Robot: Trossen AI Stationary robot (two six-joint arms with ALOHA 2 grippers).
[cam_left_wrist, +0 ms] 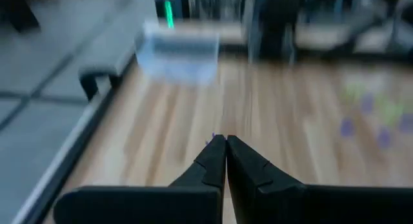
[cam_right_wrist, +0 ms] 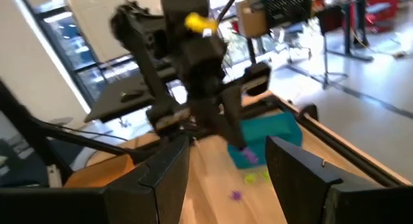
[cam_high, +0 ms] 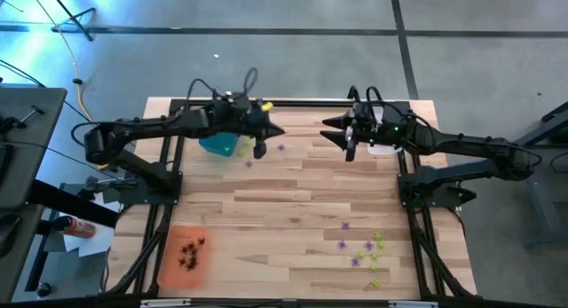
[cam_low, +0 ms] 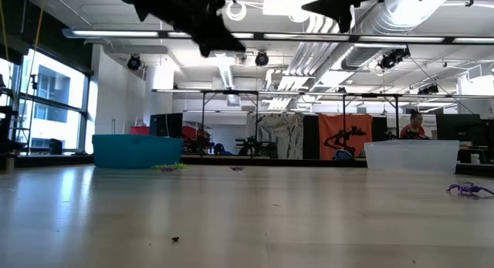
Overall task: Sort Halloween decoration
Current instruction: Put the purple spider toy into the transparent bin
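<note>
Left gripper point(cam_high: 280, 131) sits upper middle of the high view, just right of the teal tray point(cam_high: 217, 146), raised off the table. Its fingers point(cam_left_wrist: 213, 156) are pinched together, and a tiny purple bit point(cam_left_wrist: 212, 139) peeks out at the tips — looks like a purple trinket, but too blurry to be sure it's held.

Right gripper point(cam_high: 328, 130) faces it from the right in the high view, also up in the air, jaws spread with nothing between them, next to the clear tray point(cam_high: 383, 149).

A purple trinket point(cam_high: 281, 147) and another purple one point(cam_high: 248, 162) lie on the wooden table point(cam_high: 293, 210) below the left gripper. The purple and lime green decorations point(cam_high: 364, 250) are scattered in the lower right — the dark ones point(cam_high: 190, 251) are in the orange tray point(cam_high: 169, 268), lower left.
</note>
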